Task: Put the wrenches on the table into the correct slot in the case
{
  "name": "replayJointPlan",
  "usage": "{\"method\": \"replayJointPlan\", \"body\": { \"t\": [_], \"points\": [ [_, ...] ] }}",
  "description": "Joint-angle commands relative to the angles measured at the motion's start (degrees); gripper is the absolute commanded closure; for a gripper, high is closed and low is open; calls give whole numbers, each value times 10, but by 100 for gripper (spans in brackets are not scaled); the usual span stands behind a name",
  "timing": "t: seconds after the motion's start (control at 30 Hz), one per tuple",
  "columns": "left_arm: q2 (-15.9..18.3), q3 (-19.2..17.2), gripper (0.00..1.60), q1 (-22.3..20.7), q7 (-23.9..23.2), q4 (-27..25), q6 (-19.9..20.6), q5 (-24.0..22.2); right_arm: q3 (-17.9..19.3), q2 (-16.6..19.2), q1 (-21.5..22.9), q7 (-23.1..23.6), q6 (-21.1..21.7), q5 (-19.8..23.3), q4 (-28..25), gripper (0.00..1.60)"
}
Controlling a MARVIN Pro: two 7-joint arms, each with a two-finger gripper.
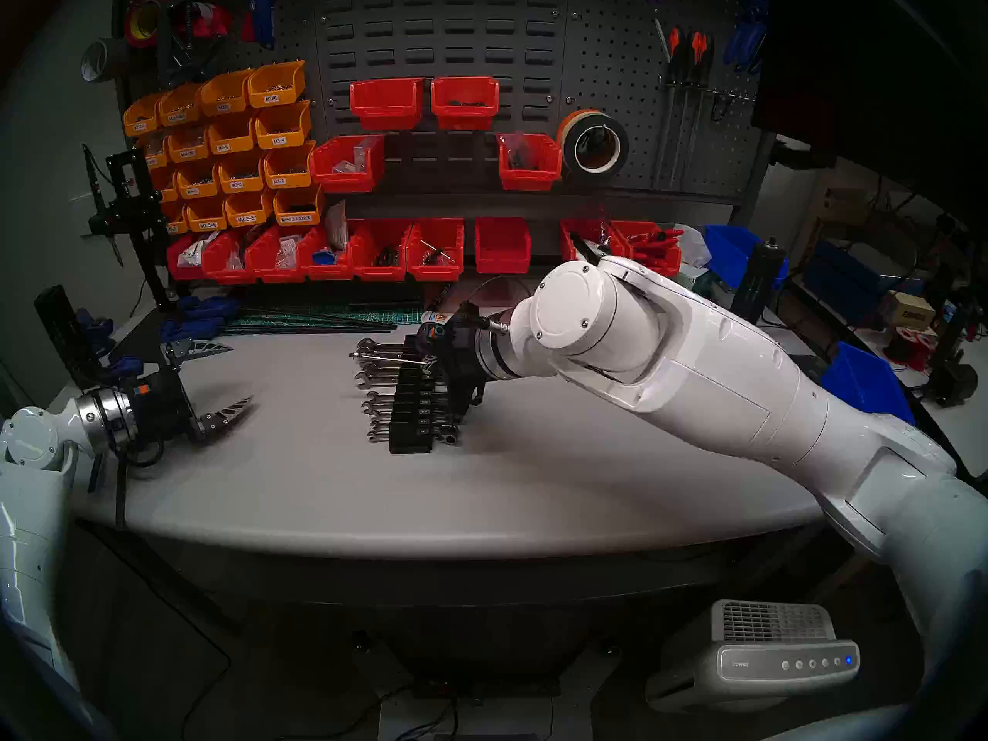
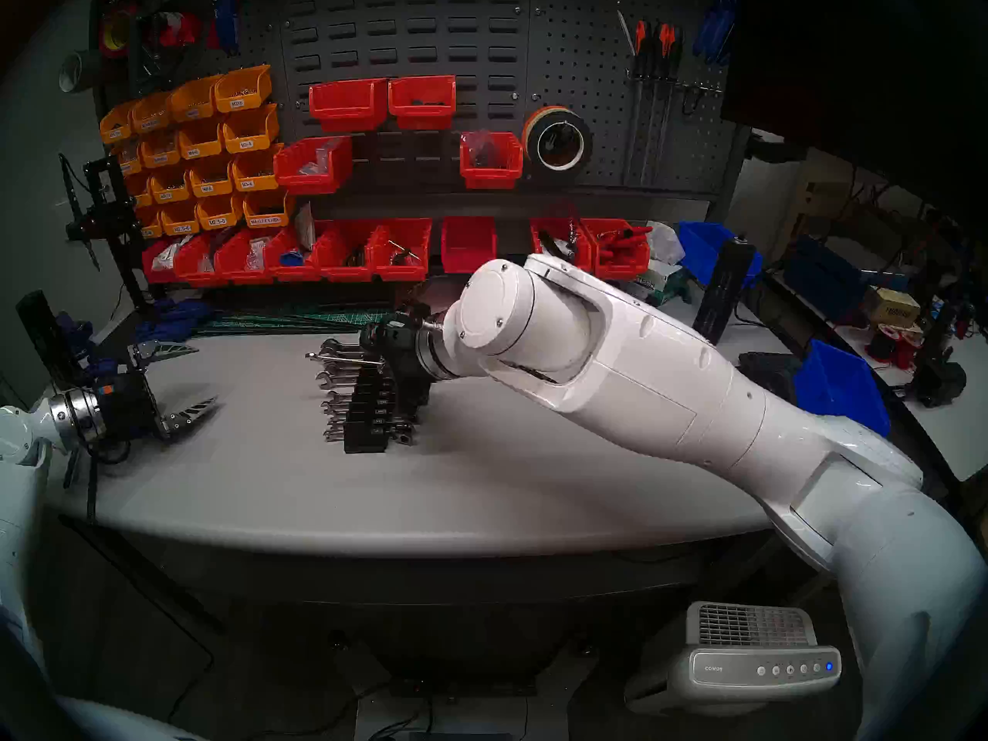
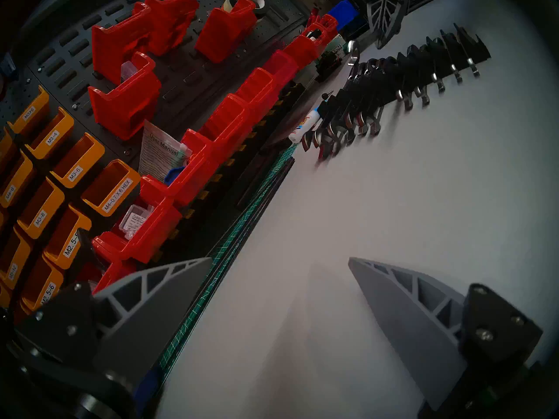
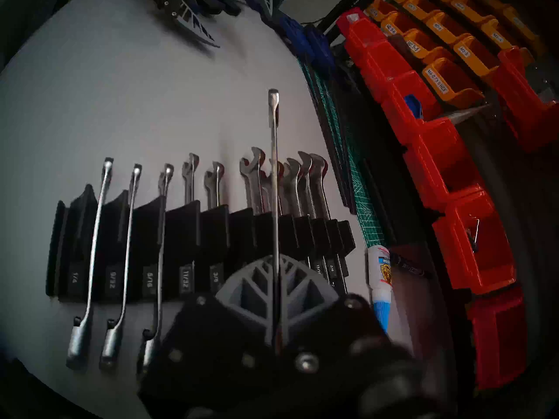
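I see my right tool (image 4: pixel 276 276) pinching a chrome wrench (image 4: pixel 273 167) edge-on above the black rack (image 4: pixel 181 228) on the worktop (image 1: pixel 534 483); which groove lies under it I can't tell. My left tool (image 3: pixel 279 259) hangs spread, well apart.

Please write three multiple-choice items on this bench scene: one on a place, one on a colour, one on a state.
1. Where is the glue bottle?
A. beside the rack's large-size end
B. in a red bin
C. in the left gripper

2. What colour is the wrench rack?
A. red
B. black
C. orange

3. What is the right gripper doing?
A. hanging open
B. shut on nothing
C. shut on a wrench

Answers:
1 A, it lies on the table next to that end.
2 B, its grooved body is black.
3 C, the shank runs out between its closed fingers, above the rack.
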Motion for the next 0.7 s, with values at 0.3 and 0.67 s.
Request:
{"method": "replayJointPlan", "body": {
  "t": [0.3,0.67],
  "points": [
    [6,-9,0,-10,2,-7,2,-8,8,-6,5,-1,3,5,0,160],
    [6,-9,0,-10,2,-7,1,-8,5,-8,0,-10,14,3,8,160]
  ]
}}
